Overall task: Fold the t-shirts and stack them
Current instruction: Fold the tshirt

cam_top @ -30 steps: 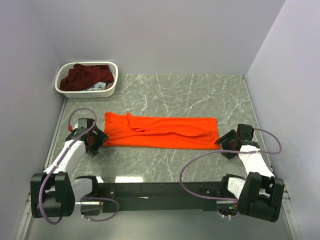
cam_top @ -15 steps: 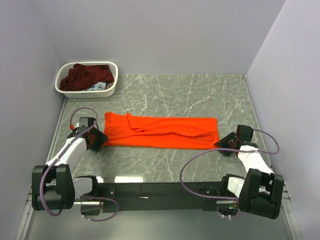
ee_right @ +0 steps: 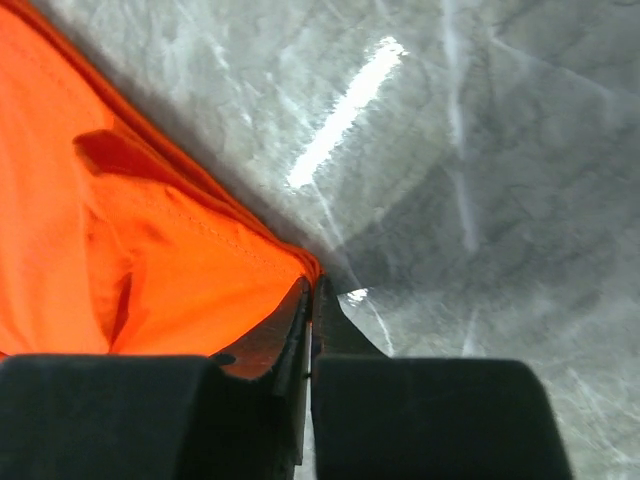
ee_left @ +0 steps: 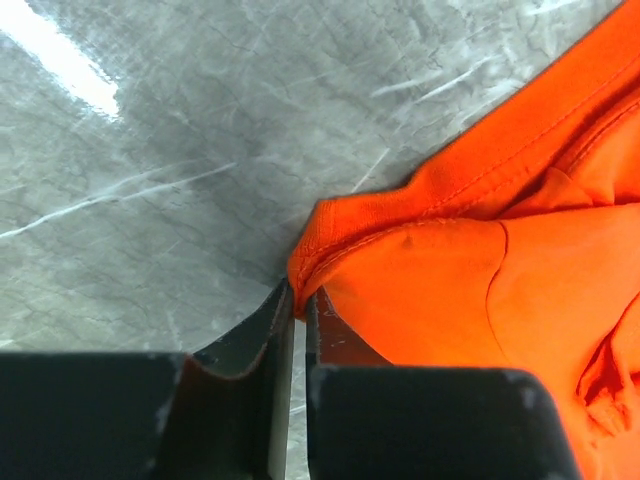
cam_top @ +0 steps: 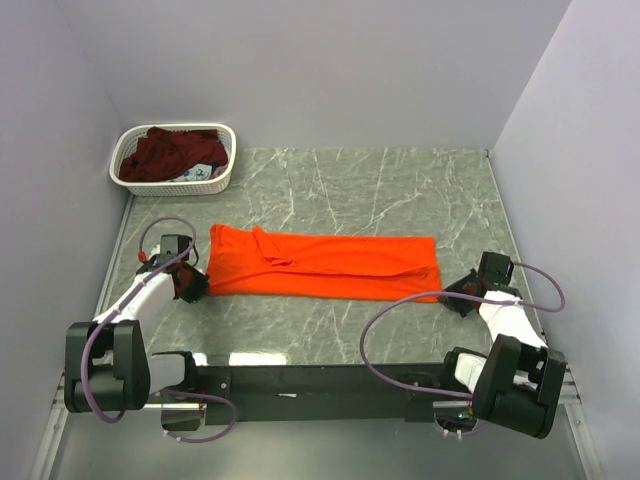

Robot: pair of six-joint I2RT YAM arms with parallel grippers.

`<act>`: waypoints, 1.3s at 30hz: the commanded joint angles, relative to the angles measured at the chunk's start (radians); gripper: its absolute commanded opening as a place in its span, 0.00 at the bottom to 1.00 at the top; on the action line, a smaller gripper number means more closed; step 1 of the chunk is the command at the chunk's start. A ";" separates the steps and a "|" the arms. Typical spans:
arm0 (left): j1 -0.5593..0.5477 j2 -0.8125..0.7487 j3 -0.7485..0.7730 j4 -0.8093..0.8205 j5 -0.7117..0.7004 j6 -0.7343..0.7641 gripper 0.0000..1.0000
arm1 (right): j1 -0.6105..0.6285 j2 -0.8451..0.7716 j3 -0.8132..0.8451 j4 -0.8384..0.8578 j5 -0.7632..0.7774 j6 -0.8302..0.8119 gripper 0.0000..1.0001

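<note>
An orange t-shirt [cam_top: 320,262] lies folded into a long flat strip across the middle of the table. My left gripper [cam_top: 196,285] is at its near left corner, shut on the hem. In the left wrist view the orange cloth [ee_left: 450,280] bunches into the closed left gripper [ee_left: 300,300]. At the near right corner my right gripper [cam_top: 447,292] is shut on the cloth. The right wrist view shows the shirt's edge [ee_right: 120,230] pinched at the tips of the right gripper [ee_right: 310,285]. A maroon t-shirt [cam_top: 170,152] sits crumpled in the basket.
A white lattice basket [cam_top: 165,186] stands at the back left corner of the grey marble table [cam_top: 400,190]. Walls close in on the left, back and right. The black base rail [cam_top: 320,378] runs along the near edge.
Both grippers were open beside the shirt's near corners. They have slid down and in onto the corners, and both have shut on the cloth. The shirt has barely shifted.
</note>
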 commanded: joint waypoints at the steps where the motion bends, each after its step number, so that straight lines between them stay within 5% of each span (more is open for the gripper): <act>1: 0.007 -0.009 0.028 -0.055 -0.083 -0.013 0.09 | -0.025 -0.017 0.038 -0.049 0.067 -0.031 0.00; 8: 0.007 -0.107 0.018 -0.151 -0.140 -0.058 0.14 | -0.037 -0.086 0.044 -0.130 0.132 -0.018 0.00; 12: 0.007 -0.103 -0.014 -0.138 -0.108 -0.073 0.24 | -0.037 -0.073 0.036 -0.123 0.109 -0.016 0.17; 19: 0.007 -0.170 0.016 -0.170 -0.123 -0.078 0.73 | -0.017 -0.180 0.079 -0.104 0.162 -0.053 0.57; 22: 0.007 -0.205 0.047 -0.211 -0.169 -0.067 0.81 | 0.035 -0.238 0.089 -0.063 0.150 -0.090 0.58; 28: 0.007 -0.248 0.145 -0.273 -0.252 0.012 0.86 | 0.376 -0.284 0.135 0.023 0.124 -0.208 0.45; 33: 0.000 -0.268 0.189 -0.271 -0.260 0.075 0.85 | 0.642 -0.148 0.165 0.093 0.060 -0.206 0.38; 39: -0.002 -0.334 0.147 -0.176 -0.185 0.180 0.85 | 0.820 0.056 0.219 0.178 0.104 -0.166 0.36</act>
